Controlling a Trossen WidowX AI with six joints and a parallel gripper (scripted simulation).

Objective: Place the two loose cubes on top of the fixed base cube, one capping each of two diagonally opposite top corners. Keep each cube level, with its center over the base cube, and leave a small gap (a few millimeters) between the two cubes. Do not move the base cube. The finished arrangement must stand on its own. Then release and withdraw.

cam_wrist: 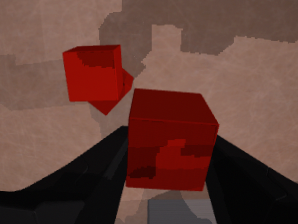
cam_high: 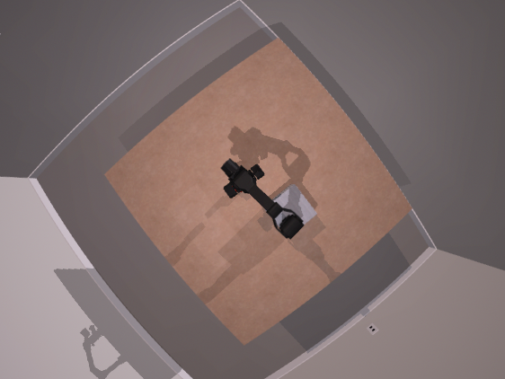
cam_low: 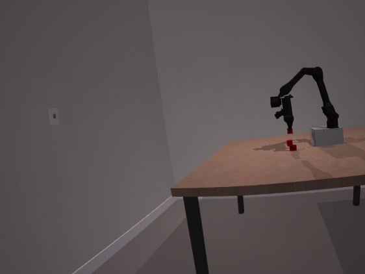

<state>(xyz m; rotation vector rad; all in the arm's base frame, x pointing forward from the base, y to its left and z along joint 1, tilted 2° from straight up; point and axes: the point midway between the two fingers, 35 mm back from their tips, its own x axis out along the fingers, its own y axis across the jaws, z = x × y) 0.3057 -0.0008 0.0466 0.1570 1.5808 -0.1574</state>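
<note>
The gripper [cam_wrist: 169, 163] is clamping a red cube [cam_wrist: 172, 139] between its two dark fingers and carrying it in the air above the desk [cam_low: 260, 169]. In the exterior view this carried cube [cam_low: 289, 130] is hanging above the stack: one cube [cam_low: 289, 142] is already sitting on a corner of the base cube [cam_low: 293, 147], so this looks like the second placement. In the wrist view the placed cube [cam_wrist: 95, 72] is showing up and to the left, with a corner of the base cube [cam_wrist: 107, 104] peeking out beneath it.

To do this step well, the arm should be bringing the held cube over the opposite diagonal corner, keeping its faces square and its underside level, with its centre still over the base. It should be lowering slowly, leaving a thin gap beside the placed cube rather than brushing it; a nudge could tip that cube off its corner. Opening the fingers only once the cube is resting, then lifting straight up, seems safest.

The cubes are looking smooth, sharp-edged and uniformly red, apparently rigid. The fingers are matte black and tapering. The desk is showing a warm brown, lightly mottled surface on dark legs, and the arm's mount [cam_low: 327, 136] is a pale grey block.
</note>
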